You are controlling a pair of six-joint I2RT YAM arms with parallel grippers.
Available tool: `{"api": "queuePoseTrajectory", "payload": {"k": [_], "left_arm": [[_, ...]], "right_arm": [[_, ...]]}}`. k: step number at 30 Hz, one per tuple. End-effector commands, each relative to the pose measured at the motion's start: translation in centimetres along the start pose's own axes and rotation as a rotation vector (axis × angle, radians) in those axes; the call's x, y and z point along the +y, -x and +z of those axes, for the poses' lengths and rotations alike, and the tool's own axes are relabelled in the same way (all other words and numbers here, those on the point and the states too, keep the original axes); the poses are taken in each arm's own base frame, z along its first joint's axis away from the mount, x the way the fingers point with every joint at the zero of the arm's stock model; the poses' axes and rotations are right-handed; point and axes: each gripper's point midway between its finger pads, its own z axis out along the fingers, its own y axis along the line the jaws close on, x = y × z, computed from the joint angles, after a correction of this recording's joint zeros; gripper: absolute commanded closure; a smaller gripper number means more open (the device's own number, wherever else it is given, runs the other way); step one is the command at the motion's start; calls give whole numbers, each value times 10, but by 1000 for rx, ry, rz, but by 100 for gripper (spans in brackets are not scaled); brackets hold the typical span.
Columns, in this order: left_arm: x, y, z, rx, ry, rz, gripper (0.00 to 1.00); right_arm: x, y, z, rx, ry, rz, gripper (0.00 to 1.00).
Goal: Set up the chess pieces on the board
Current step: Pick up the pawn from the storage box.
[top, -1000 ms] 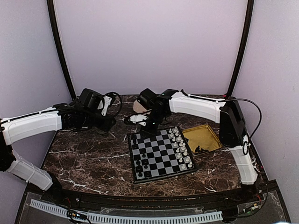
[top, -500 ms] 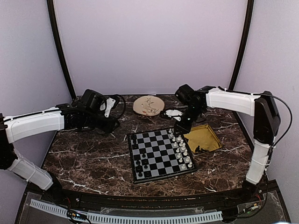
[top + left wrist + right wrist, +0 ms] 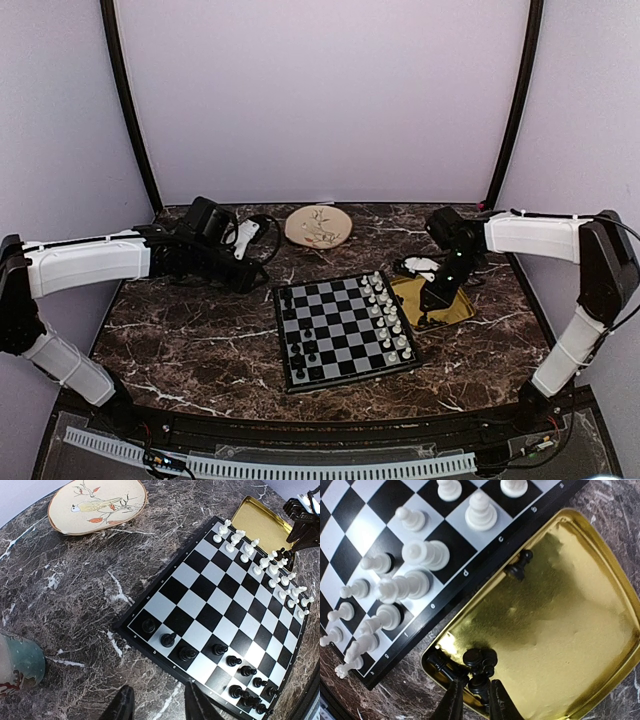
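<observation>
The board (image 3: 345, 328) lies mid-table, with black chess pieces (image 3: 300, 350) along its left side and white ones (image 3: 388, 320) along its right. In the left wrist view the board (image 3: 215, 605) shows black pieces (image 3: 235, 662) on its near edge. My right gripper (image 3: 476, 685) hangs over the near corner of the yellow tray (image 3: 560, 630). Its jaws stand narrowly open on either side of a black piece (image 3: 480, 677) lying in a small cluster. A lone black pawn (image 3: 519, 566) lies at the tray's edge by the board. My left gripper (image 3: 159, 690) is open and empty over bare marble beside the board.
A round plate with a bird picture (image 3: 318, 226) sits behind the board. The yellow tray (image 3: 445, 285) lies right of the board, under my right gripper (image 3: 432, 305). A pale cup (image 3: 15, 662) stands by my left gripper (image 3: 255, 280). A flat wall closes the back.
The right arm swung from the board's far left corner across to the yellow tray and came down over the black pieces there, its jaws narrowing. The left arm crept slightly toward the board.
</observation>
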Motion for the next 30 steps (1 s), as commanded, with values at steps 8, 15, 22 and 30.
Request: {"api": "queuePoseTrajectory", "payload": {"k": [8, 15, 22, 30], "left_arm": [[-6, 10, -6, -39, -26, 20, 64], [-7, 9, -6, -36, -28, 22, 64], [-8, 8, -5, -33, -31, 24, 64], [-10, 8, -5, -32, -38, 24, 64]], "right_arm": [[-4, -6, 18, 46, -1, 10, 84], [-8, -8, 26, 69, -4, 19, 85], [-13, -7, 31, 76, -10, 31, 89], [-17, -4, 33, 74, -11, 38, 88]]}}
